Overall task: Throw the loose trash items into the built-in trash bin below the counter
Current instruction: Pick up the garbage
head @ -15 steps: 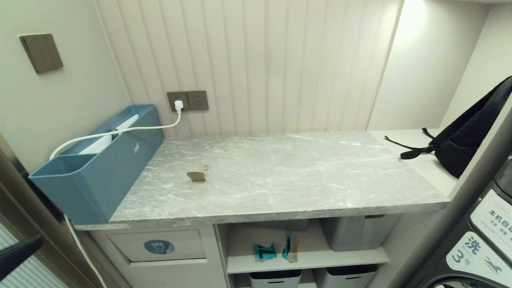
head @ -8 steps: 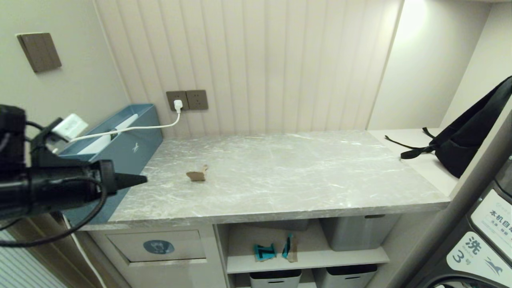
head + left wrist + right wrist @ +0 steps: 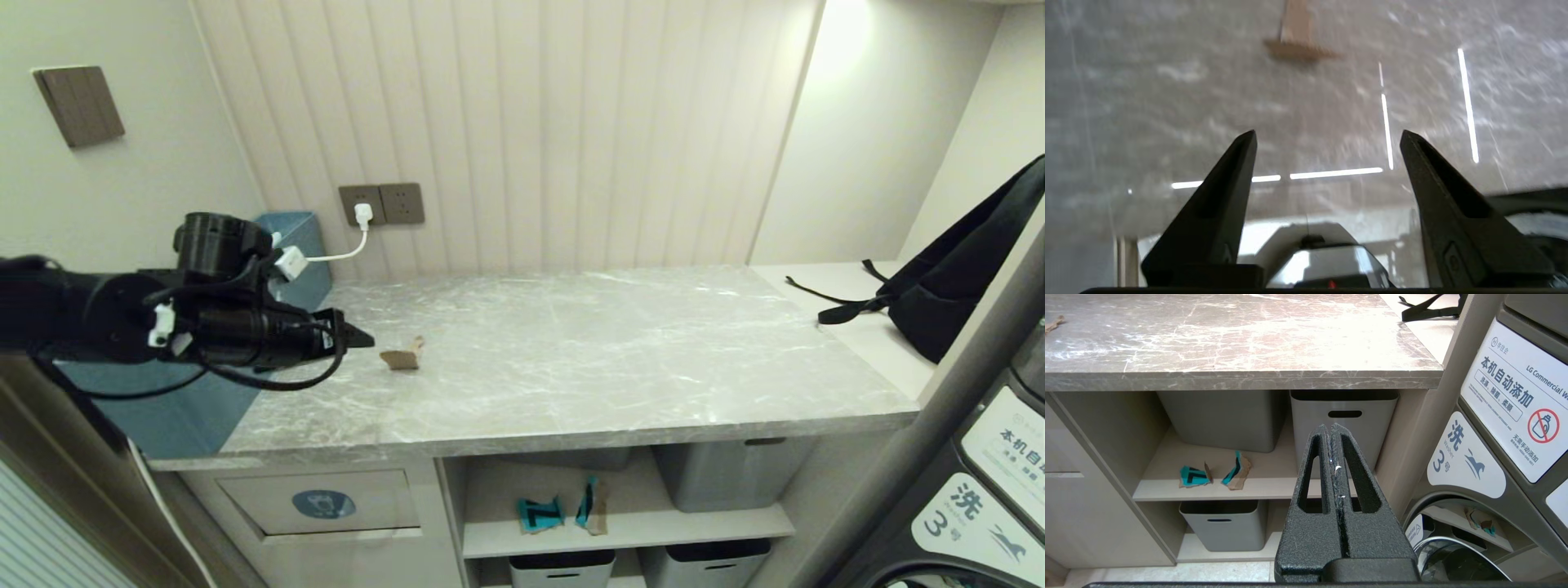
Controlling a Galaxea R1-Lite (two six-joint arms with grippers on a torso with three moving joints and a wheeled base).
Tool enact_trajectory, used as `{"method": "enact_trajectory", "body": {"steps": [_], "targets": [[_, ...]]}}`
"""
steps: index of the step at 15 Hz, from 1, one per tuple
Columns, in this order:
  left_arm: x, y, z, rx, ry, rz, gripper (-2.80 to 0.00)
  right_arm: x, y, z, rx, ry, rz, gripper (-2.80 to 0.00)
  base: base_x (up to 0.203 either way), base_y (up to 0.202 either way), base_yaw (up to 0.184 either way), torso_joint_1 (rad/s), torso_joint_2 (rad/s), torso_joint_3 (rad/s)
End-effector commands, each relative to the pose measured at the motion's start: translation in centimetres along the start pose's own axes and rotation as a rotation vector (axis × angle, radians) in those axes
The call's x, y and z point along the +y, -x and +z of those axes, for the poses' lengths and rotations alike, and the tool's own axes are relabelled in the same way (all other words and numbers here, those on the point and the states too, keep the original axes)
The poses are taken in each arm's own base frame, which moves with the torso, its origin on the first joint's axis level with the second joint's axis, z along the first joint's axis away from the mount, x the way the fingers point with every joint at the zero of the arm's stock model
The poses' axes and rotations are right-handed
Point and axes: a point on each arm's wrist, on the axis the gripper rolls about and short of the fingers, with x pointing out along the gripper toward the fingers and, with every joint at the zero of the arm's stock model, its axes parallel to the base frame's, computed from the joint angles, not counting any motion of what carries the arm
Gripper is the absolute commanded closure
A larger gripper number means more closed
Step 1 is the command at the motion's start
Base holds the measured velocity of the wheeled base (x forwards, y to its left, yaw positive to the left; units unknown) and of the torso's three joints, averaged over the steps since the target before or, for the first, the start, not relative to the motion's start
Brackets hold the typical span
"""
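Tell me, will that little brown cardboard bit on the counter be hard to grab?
Probably a bit fiddly. The brown cardboard scrap looks thin and light, so it may skid on the smooth counter if nudged. One torn edge sticks up, which likely gives the open left gripper something to pinch. It looks stiff enough not to flop.

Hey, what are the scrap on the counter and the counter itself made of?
The scrap looks like plain brown cardboard, matte with a torn, bent-up edge. The counter looks like polished grey marble or a marble-look slab: white veining and light streaks reflected in its surface.

bright whitish light | ceiling glow top right | left wrist view blurred
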Motion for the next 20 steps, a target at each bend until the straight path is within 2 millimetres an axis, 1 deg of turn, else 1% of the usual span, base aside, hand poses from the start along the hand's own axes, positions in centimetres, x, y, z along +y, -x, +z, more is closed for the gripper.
{"method": "enact_trajectory", "body": {"steps": [1,2,4,7,10,11,15,20], "targets": [[0.6,-5.0,0.2,0.034,-0.009,0.017,-2.80,0.0,0.0,0.0,0.002,0.001,0.000,0.00,0.000,0.000,0.000,0.000,0.00,0.000],[0.7,-6.4,0.4,0.024,-0.034,0.019,-2.80,0.0,0.0,0.0,0.001,0.001,0.000,0.00,0.000,0.000,0.000,0.000,0.00,0.000],[1.0,-8.3,0.5,0.019,-0.090,0.027,-2.80,0.0,0.0,0.0,0.000,0.001,0.000,0.00,0.000,0.000,0.000,0.000,0.00,0.000],[1.3,-10.4,0.8,0.006,-0.110,0.052,-2.80,0.0,0.0,0.0,0.001,0.001,0.002,0.00,0.000,0.000,0.000,0.000,0.00,0.000],[1.2,-13.2,1.4,-0.040,-0.125,0.050,-2.80,0.0,0.0,0.0,0.001,0.001,0.000,0.00,0.000,0.000,0.000,0.000,0.00,0.000],[1.0,-13.7,1.2,-0.039,-0.129,0.046,-2.80,0.0,0.0,0.0,0.001,0.001,0.000,0.00,0.000,0.000,0.000,0.000,0.00,0.000],[0.5,-14.6,0.6,-0.021,-0.143,0.036,-2.80,0.0,0.0,0.0,0.000,0.001,0.000,0.00,0.000,0.000,0.000,0.000,0.00,0.000],[0.8,-16.0,0.0,-0.012,-0.144,0.064,-2.80,0.0,0.0,0.0,0.000,0.001,0.001,0.00,0.000,0.000,0.000,0.000,0.00,0.000]]}}
